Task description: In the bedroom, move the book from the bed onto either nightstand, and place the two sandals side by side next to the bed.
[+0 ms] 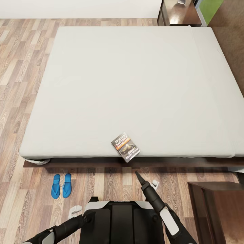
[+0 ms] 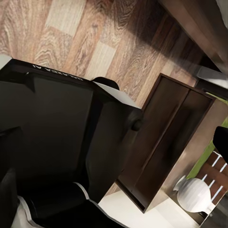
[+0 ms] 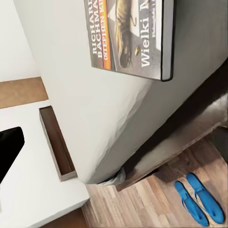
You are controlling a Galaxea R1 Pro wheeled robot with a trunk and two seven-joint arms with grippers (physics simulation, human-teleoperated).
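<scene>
Nearest, at 6 o'clock in the head view, sits the robot's dark trunk (image 1: 118, 220). The right arm reaches up from it toward 12, its right hand (image 1: 138, 175) a dark tip just short of the bed frame, aimed at the book; whether it is wide or narrow I cannot tell. The left hand (image 1: 75, 210) hangs low at 7 o'clock beside the trunk, apparently parked out of the way, its spread also unclear.

At 8 o'clock the two sandals (image 1: 61, 185) lie on the wood floor (image 1: 20, 189) side by side, heels toward the bed and near it, so that half of the task looks done. At 4 o'clock stands a nightstand (image 1: 217, 210), close to the arm and the likelier drop spot.

The book (image 1: 125, 147) lies flat on the bed (image 1: 128, 84) at the near edge, one corner overhanging, which should suit a pinch from the side. Far off at 1 o'clock stands a second nightstand (image 1: 179, 13)
</scene>
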